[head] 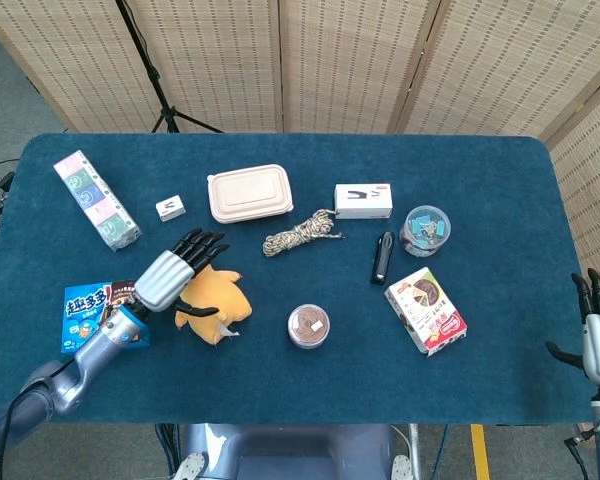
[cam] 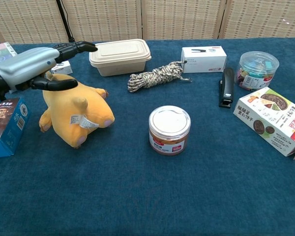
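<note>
Left hand [head: 172,275] is hovering over the head end of the yellow plush toy [cam: 76,112], fingers stretched out and apart, holding nothing; in the chest view its thumb is sitting just above the plush, contact unclear; its fingertips are pointing toward the small white box [head: 170,208] and the beige lidded container [head: 248,192]. The left forearm is crossing over the blue cookie box [head: 88,310], which is lying flat near the bench's [head: 500,190] left front edge; behind it, the long pastel pack [head: 96,199] is lying at an angle near the far left corner.

Right hand [head: 598,330] is sitting off the bench's right edge, fingers up and spread, empty, well apart from everything.

Centre of the bench: the jar with the white lid [cam: 169,130] is standing upright, right of the plush; the coil of rope [cam: 157,76] is lying between the container and the white stapler box [cam: 203,59]; the black stapler [cam: 227,87] is lying just in front of that box; the clear tub of clips [cam: 256,70] is standing to the right of the stapler; the colourful snack box [cam: 276,119] is lying flat in front of the tub, near the right front.
</note>
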